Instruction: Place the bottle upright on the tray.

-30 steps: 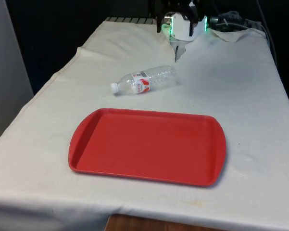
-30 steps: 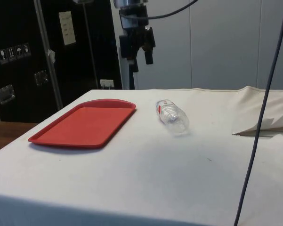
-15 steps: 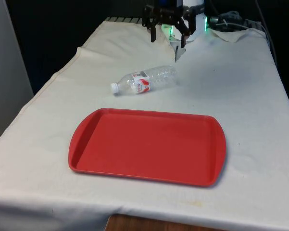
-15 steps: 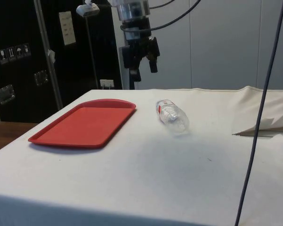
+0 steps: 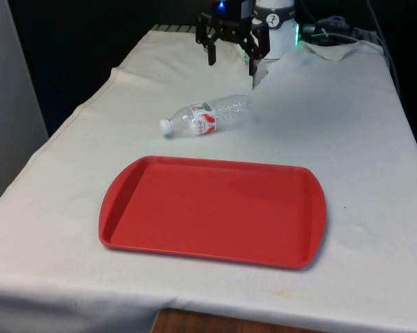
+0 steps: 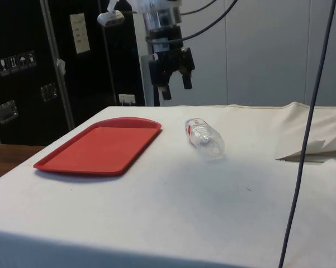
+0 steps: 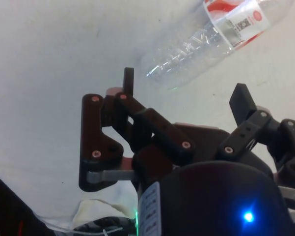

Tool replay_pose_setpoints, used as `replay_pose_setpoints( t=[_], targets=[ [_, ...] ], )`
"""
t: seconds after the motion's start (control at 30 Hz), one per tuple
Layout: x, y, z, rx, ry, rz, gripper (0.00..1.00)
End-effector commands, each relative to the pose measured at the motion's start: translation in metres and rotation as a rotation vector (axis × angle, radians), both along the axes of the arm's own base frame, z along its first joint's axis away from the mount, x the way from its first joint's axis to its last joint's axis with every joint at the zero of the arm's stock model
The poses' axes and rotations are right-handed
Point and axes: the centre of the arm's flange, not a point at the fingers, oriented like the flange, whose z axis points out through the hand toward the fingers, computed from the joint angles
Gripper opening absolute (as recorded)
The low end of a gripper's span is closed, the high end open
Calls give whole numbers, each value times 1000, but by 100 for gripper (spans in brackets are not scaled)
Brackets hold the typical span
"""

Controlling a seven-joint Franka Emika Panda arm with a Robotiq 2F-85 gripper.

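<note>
Gripper [image 5: 232, 61] up in the air beyond the bottle [image 5: 208, 117], fingers [image 7: 128, 81] spread wide and holding nothing. Bottle flat on its side on the white cloth [image 5: 347, 125] — cap toward the front view's left, well clear of the fingers. Red tray [image 5: 212, 210] just nearer the camera, apart from the bottle.

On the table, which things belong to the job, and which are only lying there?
For the job:
- bottle, lying on its side
- red tray, nothing on it
- gripper, open, above the cloth beyond the bottle

Only lying there:
- white cloth
- hanging cable
</note>
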Motion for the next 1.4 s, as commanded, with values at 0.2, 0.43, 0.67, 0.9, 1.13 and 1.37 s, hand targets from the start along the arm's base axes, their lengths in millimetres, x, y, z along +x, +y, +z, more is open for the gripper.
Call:
replay_pose_setpoints(
  t=[0.2,0.43,0.67,0.9,1.13,1.37],
  targets=[
    [0,-9,-8,-4,2,-41,100],
    [-1,-20,-13,-9,10,-75,100],
    [-3,-26,-15,-15,20,-92,100],
    [-4,-41,-21,-19,24,-142,100],
    [-4,-45,-23,-23,28,-176,100],
    [-4,-47,-28,-30,34,-218,100]
  ],
)
